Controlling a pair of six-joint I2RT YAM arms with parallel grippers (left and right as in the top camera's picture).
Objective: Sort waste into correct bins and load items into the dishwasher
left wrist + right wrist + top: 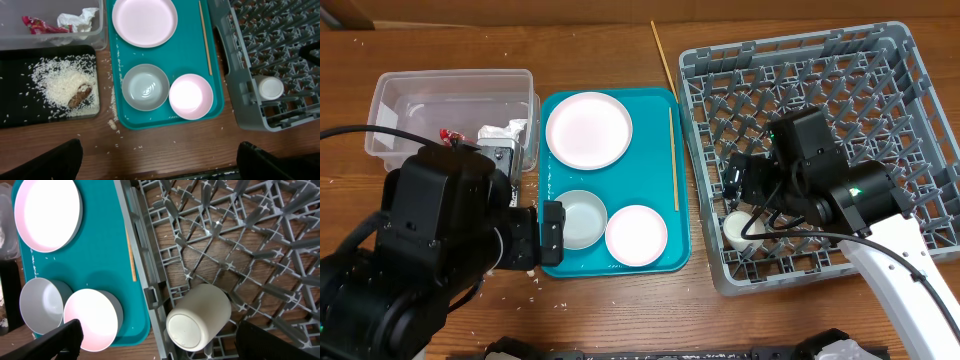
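The clear tub (450,100) holds the red wrapper (42,25) and white paper scrap (77,19). Rice (60,82) and a brown lump (80,95) lie on the black tray (20,107). On the teal tray (650,110) sit the white plate (588,130), grey bowl (578,220), pink dish (636,235) and one chopstick (674,160). A second chopstick (665,60) lies on the table. The white cup (197,315) stands upside down in the grey rack (840,90). My left gripper (160,165) hangs open over bare table. My right gripper (160,342) is open over the cup, not touching it.
Loose rice grains (135,147) are scattered on the wood between the black tray and the teal tray. The left arm (430,250) hides the black tray in the overhead view. The rack's upright pegs (240,235) stand close around the cup.
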